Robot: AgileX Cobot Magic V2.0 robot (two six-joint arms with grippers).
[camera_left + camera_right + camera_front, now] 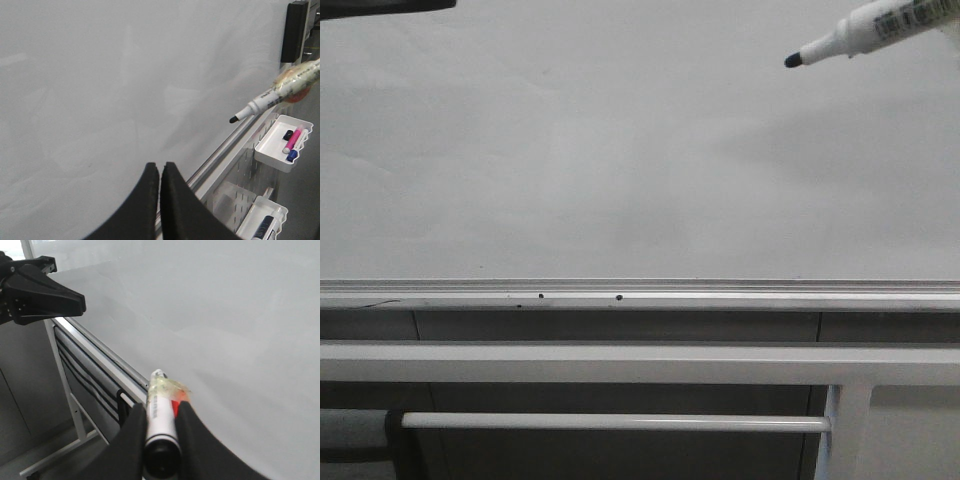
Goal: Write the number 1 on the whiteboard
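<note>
The whiteboard point(570, 150) is pale grey-white and glossy, with a silver rail point(640, 292) along its lower edge. No black stroke of the number 1 shows on it in any view. My right gripper point(161, 410) is shut on a white marker pen point(161, 412). The uncapped pen point(865, 32) enters the front view at the top right, its black tip point(793, 61) off the board surface. It also shows in the left wrist view point(280, 92). My left gripper point(160, 167) is shut and empty, in front of the board's lower part.
Grey metal bars point(620, 362) and panels stand below the board. A white rod point(610, 422) runs under them. A black eraser point(295, 30) hangs at the board's edge. A white tray point(280, 145) holds spare markers on a pegboard panel.
</note>
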